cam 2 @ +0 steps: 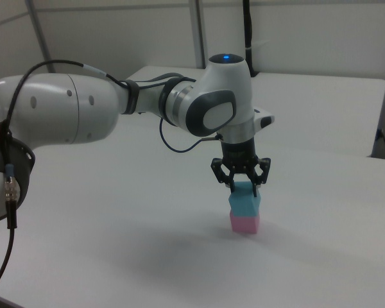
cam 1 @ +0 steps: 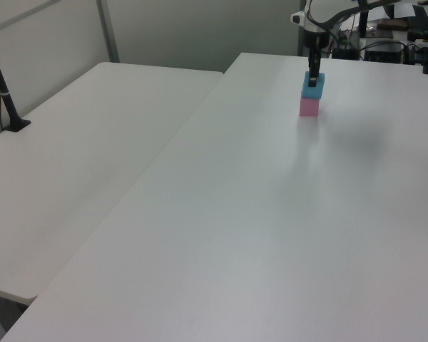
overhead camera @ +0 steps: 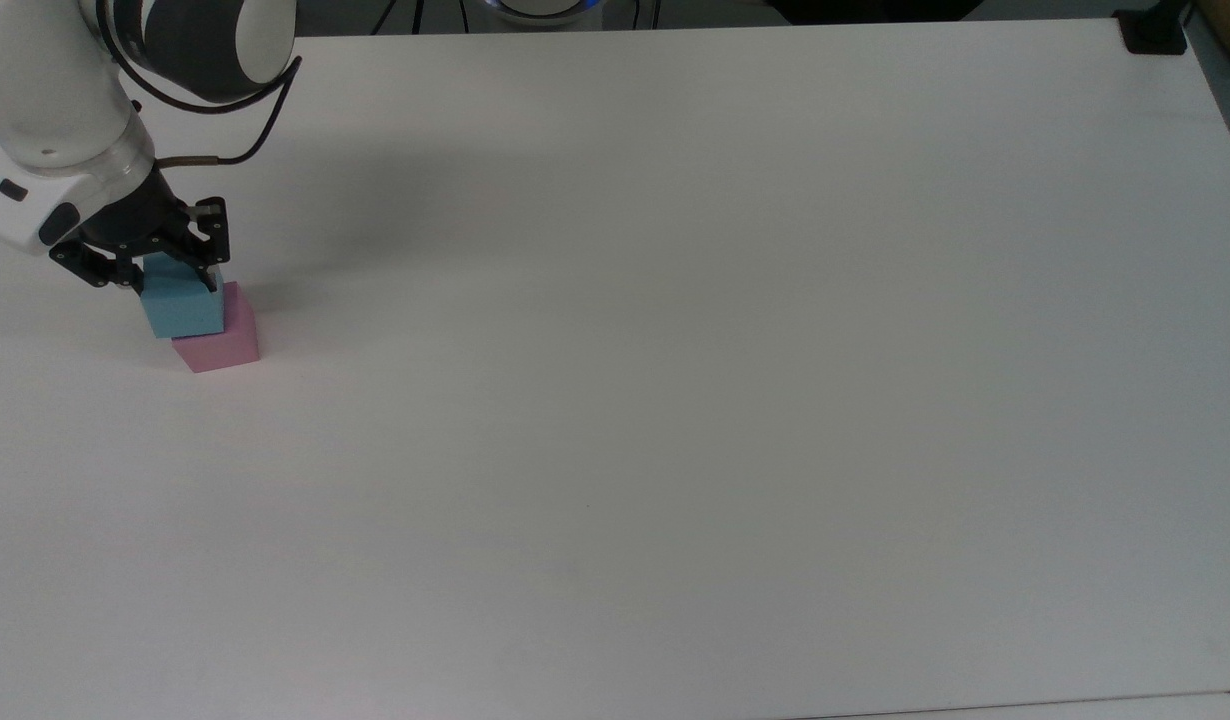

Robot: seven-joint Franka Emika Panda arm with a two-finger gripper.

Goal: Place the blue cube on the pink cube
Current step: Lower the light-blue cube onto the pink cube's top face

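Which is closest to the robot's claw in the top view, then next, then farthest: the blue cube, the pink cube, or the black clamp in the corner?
From the gripper:
1. Blue cube, held right in it.
2. Pink cube, just underneath the blue one.
3. Black clamp, far away at the top view's upper right corner of the table.

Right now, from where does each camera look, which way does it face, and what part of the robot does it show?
Top view: high above the table, looking steeply down; arm and gripper at the top view's left edge.
Left view: far along the table, looking at the distant stack; the gripper and wrist show.
Right view: low and close, facing the forearm, wrist and gripper.
All share the blue cube held on the pink cube.
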